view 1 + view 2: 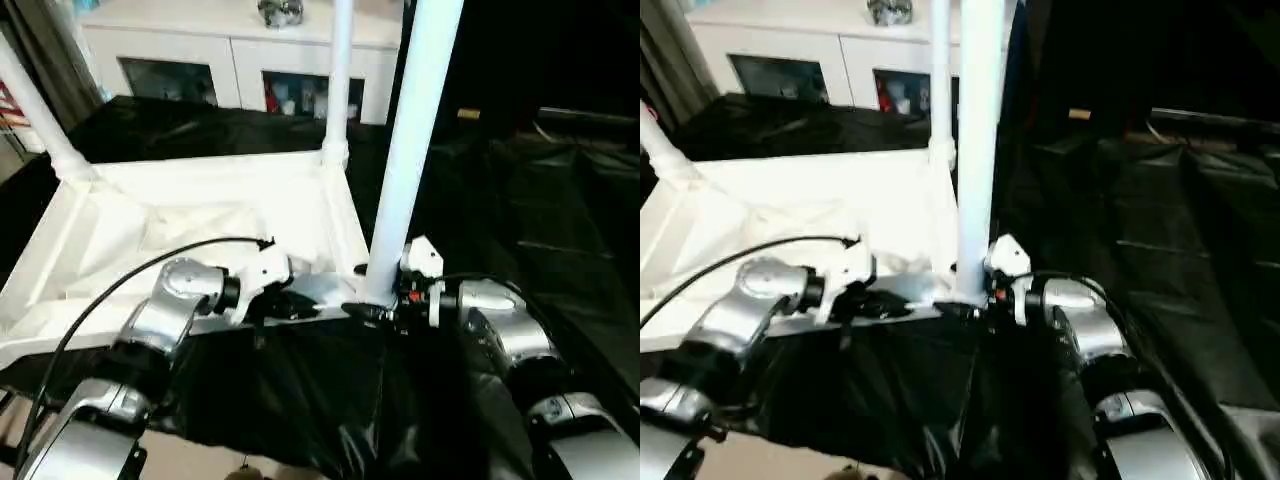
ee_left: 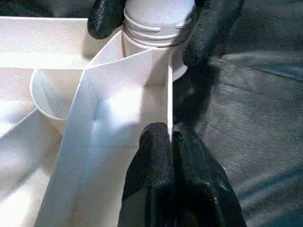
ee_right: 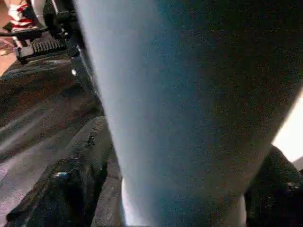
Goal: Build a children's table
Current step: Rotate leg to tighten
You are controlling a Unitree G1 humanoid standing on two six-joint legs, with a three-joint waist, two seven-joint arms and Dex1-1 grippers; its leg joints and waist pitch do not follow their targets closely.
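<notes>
1. Head views: the right gripper (image 1: 378,300) has its black fingers set around the base of the near leg (image 1: 415,140), right where that leg meets the tabletop's (image 1: 200,235) near right corner. How tightly it's closed, can't tell, the fingertips just poke out past the leg's left side. The left gripper (image 1: 285,300) sits on the tabletop's near edge, just left of that leg, fingers pinched together on the rim.
2. Same views: the tabletop lies upside down on a crinkly black sheet (image 1: 520,220), a glossy white plastic tray shape. Two more white tapered legs stand up from its far corners, tops cut off. A white cabinet with glass doors (image 1: 240,60) is behind it.
3. Left wrist view: the left fingers (image 2: 156,175) are shut onto a thin white rib of the tabletop. Past the rib is a round socket with the leg's ribbed end (image 2: 156,23) in it, and the right gripper's textured black fingertips (image 2: 210,28) flank it on both sides.
4. Right wrist view: the leg (image 3: 189,109) is a smooth bluish-white tube, super close. Dark fingers (image 3: 71,189) poke out either side at its base, mostly hidden.
</notes>
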